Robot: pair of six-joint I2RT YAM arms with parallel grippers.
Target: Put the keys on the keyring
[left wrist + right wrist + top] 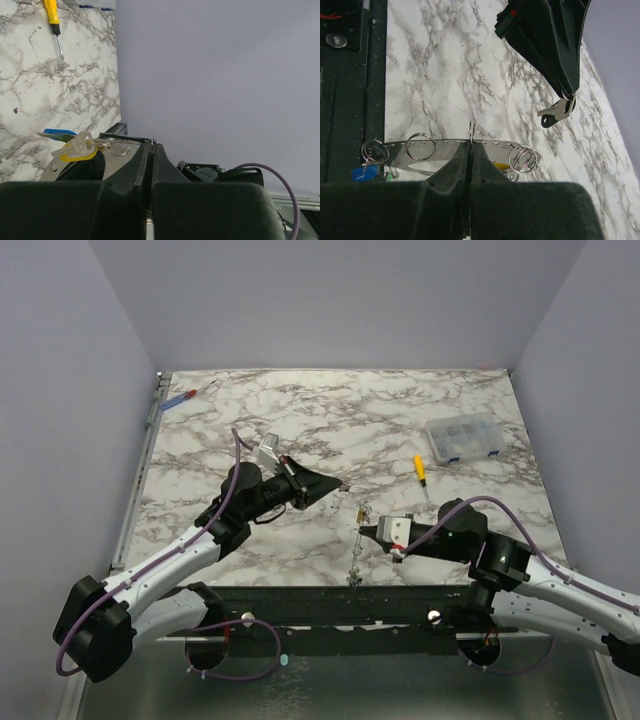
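Firmly, left jaws clamp a key (559, 111); right jaws clamp the keyring (355, 552).

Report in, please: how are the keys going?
Left gripper shut on a key. Right gripper shut on the keyring. Nothing between them.

No readable text, label, brand, number or sign in any view. Nothing legible on the keys (75, 147), the clear box (462, 437), the yellow-handled screwdriver (421, 472) or the marble tabletop (330, 410); any print there too small or blurred to tell.
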